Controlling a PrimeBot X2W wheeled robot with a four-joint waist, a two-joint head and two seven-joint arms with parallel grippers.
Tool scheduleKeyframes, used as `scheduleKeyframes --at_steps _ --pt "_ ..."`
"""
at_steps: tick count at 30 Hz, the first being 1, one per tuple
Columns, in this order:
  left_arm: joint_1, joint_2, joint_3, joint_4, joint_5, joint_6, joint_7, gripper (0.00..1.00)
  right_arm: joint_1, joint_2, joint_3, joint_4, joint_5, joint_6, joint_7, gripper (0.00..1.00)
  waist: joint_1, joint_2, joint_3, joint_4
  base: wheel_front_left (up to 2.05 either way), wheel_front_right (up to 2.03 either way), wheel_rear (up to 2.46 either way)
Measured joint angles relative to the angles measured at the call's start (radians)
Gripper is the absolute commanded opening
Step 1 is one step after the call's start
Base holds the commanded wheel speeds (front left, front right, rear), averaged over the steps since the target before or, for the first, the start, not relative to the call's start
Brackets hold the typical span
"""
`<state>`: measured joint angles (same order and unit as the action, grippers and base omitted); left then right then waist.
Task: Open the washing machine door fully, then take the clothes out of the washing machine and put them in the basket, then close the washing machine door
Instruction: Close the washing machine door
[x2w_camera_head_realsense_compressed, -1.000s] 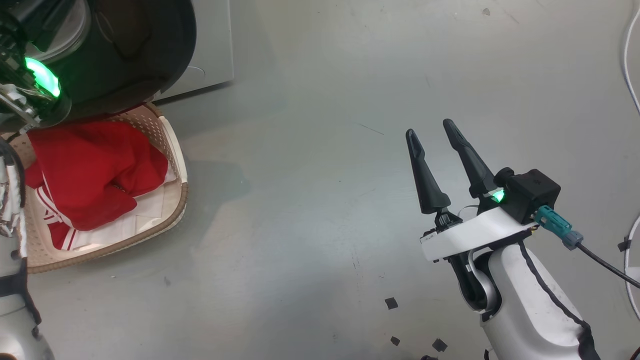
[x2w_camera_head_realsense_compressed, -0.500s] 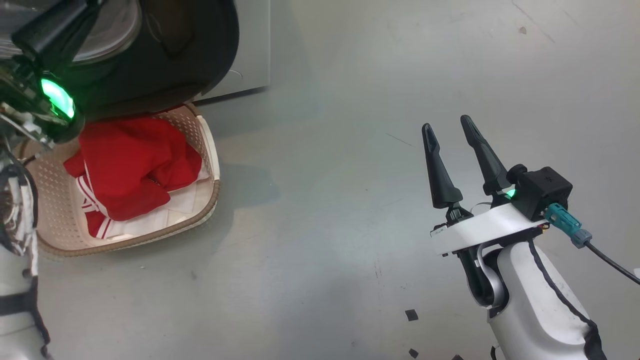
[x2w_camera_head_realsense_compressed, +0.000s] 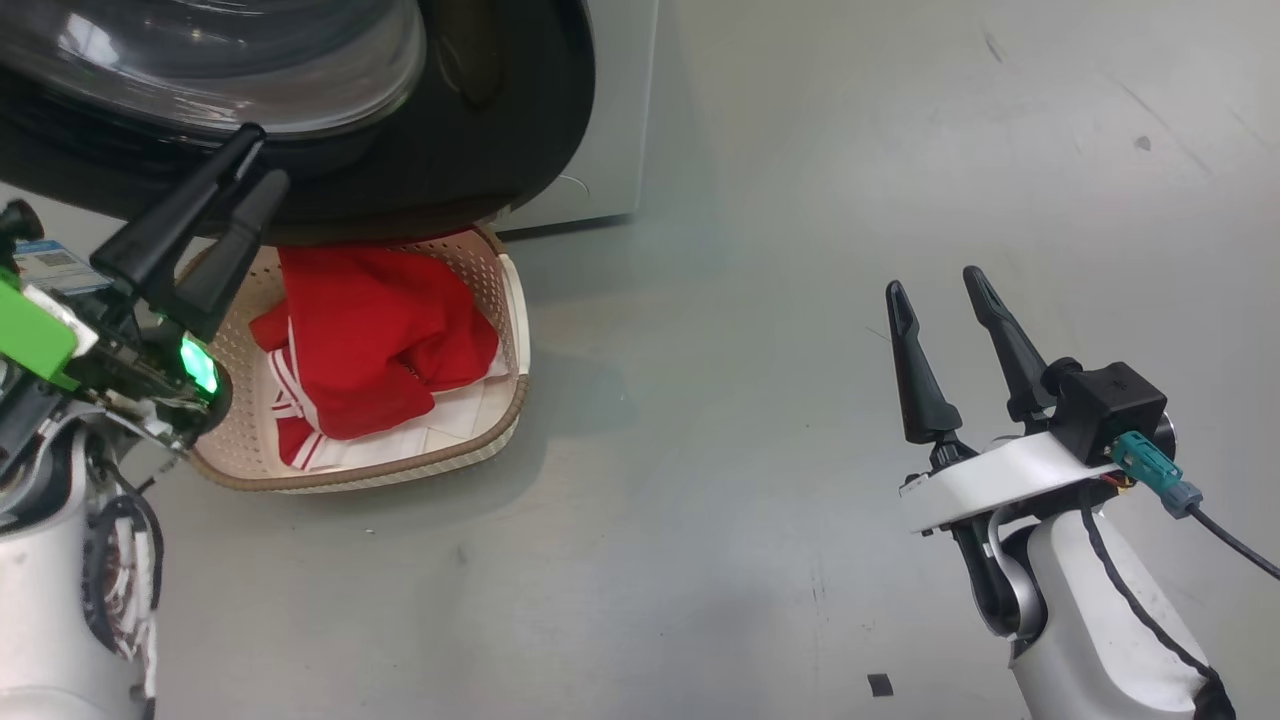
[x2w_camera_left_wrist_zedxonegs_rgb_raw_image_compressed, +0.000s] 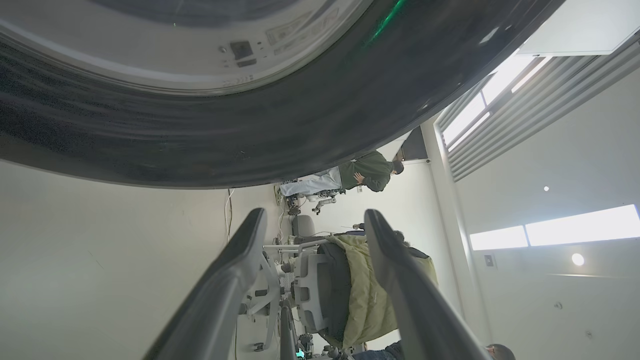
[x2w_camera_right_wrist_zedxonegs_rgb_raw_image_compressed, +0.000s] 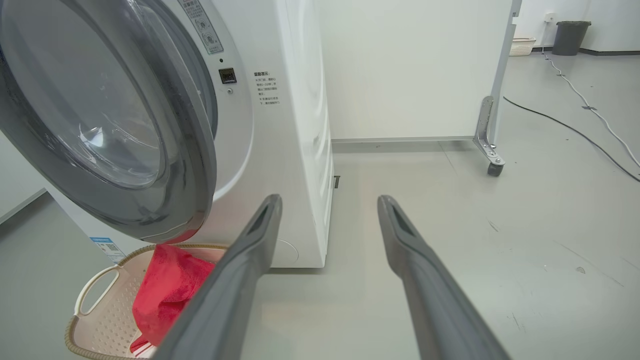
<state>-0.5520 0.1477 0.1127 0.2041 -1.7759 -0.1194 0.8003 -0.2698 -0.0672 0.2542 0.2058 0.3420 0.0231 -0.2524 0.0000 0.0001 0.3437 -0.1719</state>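
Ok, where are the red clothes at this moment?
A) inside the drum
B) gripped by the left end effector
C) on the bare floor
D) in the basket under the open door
D: the clothes lie heaped in the basket, which sits beneath the swung-out washing machine door.

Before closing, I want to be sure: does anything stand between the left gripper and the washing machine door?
Nothing visible does. The left gripper, open and empty, hovers beside the washing machine door with only air between them. The basket sits lower, under the door.
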Motion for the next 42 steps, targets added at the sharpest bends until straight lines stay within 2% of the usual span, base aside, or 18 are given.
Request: scheduleKeyframes --at_steps 11,17,24,28,32,36,42 --pt "0.237 -0.102 0.075 -0.062 0.034 -0.001 -0.142 1.0 0.056 -0.024 -0.016 0.027 -0.028 0.001 0.0 1.0 0.0 0.0 -0.073 0.094 0.0 0.0 0.0" --pt "0.332 -0.11 0.118 -0.141 0.086 -0.001 -0.242 1.0 0.085 -0.024 -0.019 0.036 -0.028 0.002 0.0 1.0 0.0 0.0 -0.118 0.137 0.0 0.0 0.0" --pt "0.394 -0.114 0.125 -0.258 0.228 -0.001 -0.381 1.0 0.115 -0.023 -0.02 0.046 -0.028 0.004 0.0 1.0 0.0 0.0 -0.168 0.172 0.0 0.0 0.0" --pt "0.41 -0.114 0.098 -0.324 0.37 -0.001 -0.467 1.0 0.116 -0.023 -0.024 0.048 -0.029 0.006 0.0 1.0 0.0 0.0 -0.192 0.182 0.0 0.0 0.0" --pt "0.447 -0.109 0.051 -0.368 0.578 -0.001 -0.558 1.0 0.129 -0.022 -0.032 0.049 -0.032 0.006 0.0 1.0 0.0 0.0 -0.216 0.186 0.0 0.0 0.0" --pt "0.496 -0.037 -0.009 -0.391 0.852 -0.001 -0.671 1.0 0.149 -0.025 -0.047 0.052 -0.033 0.006 0.0 1.0 0.0 0.0 -0.245 0.189 0.0 0.0 0.0" --pt "0.555 0.002 -0.062 -0.373 1.107 -0.002 -0.769 1.0 0.171 -0.027 -0.052 0.053 -0.037 0.005 0.0 1.0 0.0 0.0 -0.282 0.191 0.0 0.0 0.0"
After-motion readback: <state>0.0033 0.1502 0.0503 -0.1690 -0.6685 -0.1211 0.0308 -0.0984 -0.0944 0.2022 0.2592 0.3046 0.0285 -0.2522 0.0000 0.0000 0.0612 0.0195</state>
